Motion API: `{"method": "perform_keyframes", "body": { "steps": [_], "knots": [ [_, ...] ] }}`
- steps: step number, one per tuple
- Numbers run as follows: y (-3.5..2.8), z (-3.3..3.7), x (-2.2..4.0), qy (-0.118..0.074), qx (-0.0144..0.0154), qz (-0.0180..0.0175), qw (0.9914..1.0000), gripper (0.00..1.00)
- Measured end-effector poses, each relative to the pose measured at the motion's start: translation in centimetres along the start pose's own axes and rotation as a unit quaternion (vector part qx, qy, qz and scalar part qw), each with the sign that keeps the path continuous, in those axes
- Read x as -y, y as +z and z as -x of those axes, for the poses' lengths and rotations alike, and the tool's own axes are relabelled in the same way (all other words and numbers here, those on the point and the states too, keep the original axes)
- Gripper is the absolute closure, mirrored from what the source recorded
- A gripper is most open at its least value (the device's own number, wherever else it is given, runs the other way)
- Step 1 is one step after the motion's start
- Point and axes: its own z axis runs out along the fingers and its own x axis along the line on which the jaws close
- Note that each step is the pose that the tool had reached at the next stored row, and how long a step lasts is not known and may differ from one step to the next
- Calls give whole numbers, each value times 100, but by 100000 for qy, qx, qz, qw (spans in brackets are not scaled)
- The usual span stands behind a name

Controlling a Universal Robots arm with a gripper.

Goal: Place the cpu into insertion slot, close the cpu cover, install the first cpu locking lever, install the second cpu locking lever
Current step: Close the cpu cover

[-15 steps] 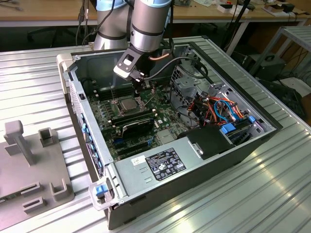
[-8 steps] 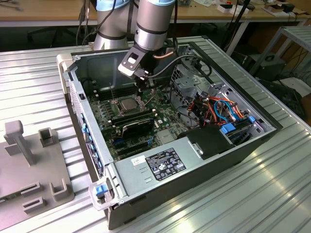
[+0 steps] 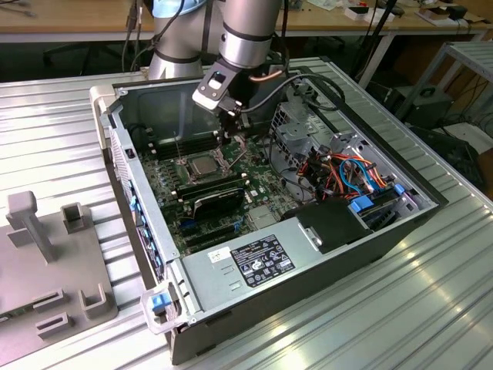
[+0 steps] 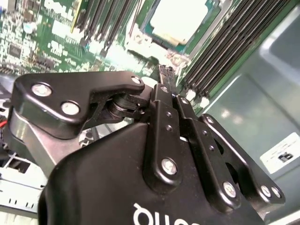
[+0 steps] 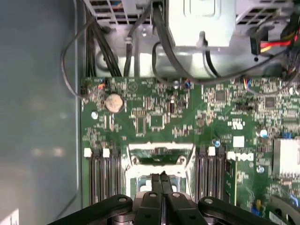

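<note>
i see the cpu [image 3: 202, 164] lying flat and square in the slot [image 4: 137, 40], its pale silver-tan metal top facing up, with a thin green edge showing around it in the second wrist view. the slot is a small square socket with a silvery rim, set into the green board [image 5: 154, 119] between two banks of long black memory slots [image 5: 101, 180]. the cover [image 5: 140, 150], a silvery frame with a cut-out centre, looks tilted up at one edge of the slot, not down over the chip.
</note>
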Motion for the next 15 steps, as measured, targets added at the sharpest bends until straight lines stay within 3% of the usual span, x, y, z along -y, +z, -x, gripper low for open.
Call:
{"method": "perform_keyframes", "body": {
  "steps": [3,13,15],
  "knots": [
    [-4,-6,-108,0,5,0,100000,89],
    [-118,-22,-269,7,3,-4,100000,89],
    [-120,-23,-356,7,-7,-18,100000,89]
  ]
}}
